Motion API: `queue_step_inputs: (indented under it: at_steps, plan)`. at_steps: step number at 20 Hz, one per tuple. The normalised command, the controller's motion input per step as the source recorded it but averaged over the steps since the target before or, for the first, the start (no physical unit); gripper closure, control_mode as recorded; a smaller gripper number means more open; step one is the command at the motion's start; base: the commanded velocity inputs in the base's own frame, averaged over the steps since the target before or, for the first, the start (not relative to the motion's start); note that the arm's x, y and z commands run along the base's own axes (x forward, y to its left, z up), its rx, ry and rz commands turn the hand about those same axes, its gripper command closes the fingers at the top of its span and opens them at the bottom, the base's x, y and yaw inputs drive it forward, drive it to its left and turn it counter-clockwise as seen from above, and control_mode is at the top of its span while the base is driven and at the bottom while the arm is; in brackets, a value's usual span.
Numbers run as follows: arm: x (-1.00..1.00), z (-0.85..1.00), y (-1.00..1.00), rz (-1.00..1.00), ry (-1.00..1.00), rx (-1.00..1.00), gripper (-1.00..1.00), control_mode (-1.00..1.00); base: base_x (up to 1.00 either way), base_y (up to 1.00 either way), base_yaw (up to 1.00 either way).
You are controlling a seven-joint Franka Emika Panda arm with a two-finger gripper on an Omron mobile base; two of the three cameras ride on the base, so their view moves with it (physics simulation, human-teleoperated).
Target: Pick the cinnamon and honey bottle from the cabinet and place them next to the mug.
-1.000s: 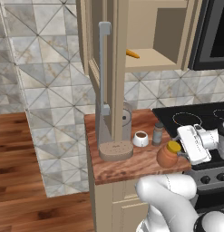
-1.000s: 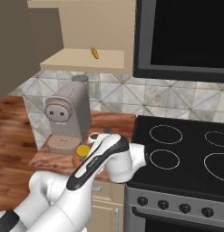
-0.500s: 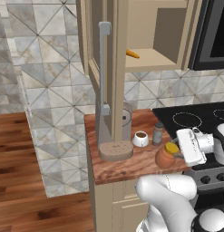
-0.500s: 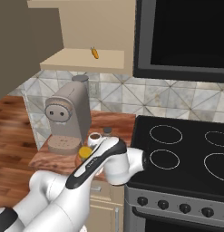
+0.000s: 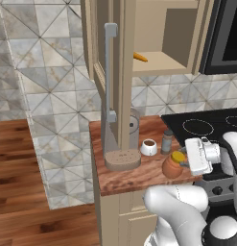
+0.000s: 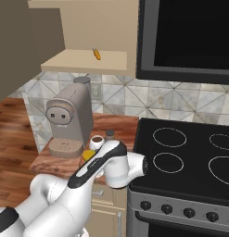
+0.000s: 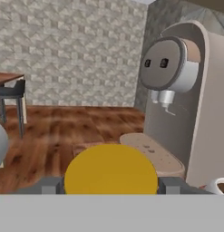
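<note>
The honey bottle (image 5: 172,166) was held over the wooden counter (image 5: 134,175), near the mug (image 5: 148,147) and the cinnamon (image 5: 167,141), in front of a coffee machine (image 6: 69,120). The gripper (image 5: 186,159) held its yellow cap; in the hand view the cap sat between the fingers (image 7: 50,185). The cabinet (image 5: 153,38) stood open above.

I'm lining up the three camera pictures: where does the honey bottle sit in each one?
Left base view: honey bottle, lower right, at the counter's front edge.
Right base view: lower left, partly behind the arm.
Hand view: its yellow cap, bottom centre.
Shared landmark: the coffee machine.
</note>
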Motion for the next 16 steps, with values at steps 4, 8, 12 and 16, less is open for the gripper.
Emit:
queue_step_inputs:
  at_steps: [4, 8, 12, 16]
  plan:
    - [0.25, -0.06, -0.01, -0.04, 0.01, 0.00, 1.00, -1.00, 0.00, 0.00, 0.00]
    - [0.17, -0.04, -0.01, -0.03, 0.00, 0.00, 1.00, -1.00, 0.00, 0.00, 0.00]
    - [0.10, -0.10, -0.01, -0.01, 0.00, 0.00, 1.00, -1.00, 0.00, 0.00, 0.00]
    - [0.06, -0.12, 0.00, -0.01, 0.00, 0.00, 1.00, -1.00, 0.00, 0.00, 0.00]
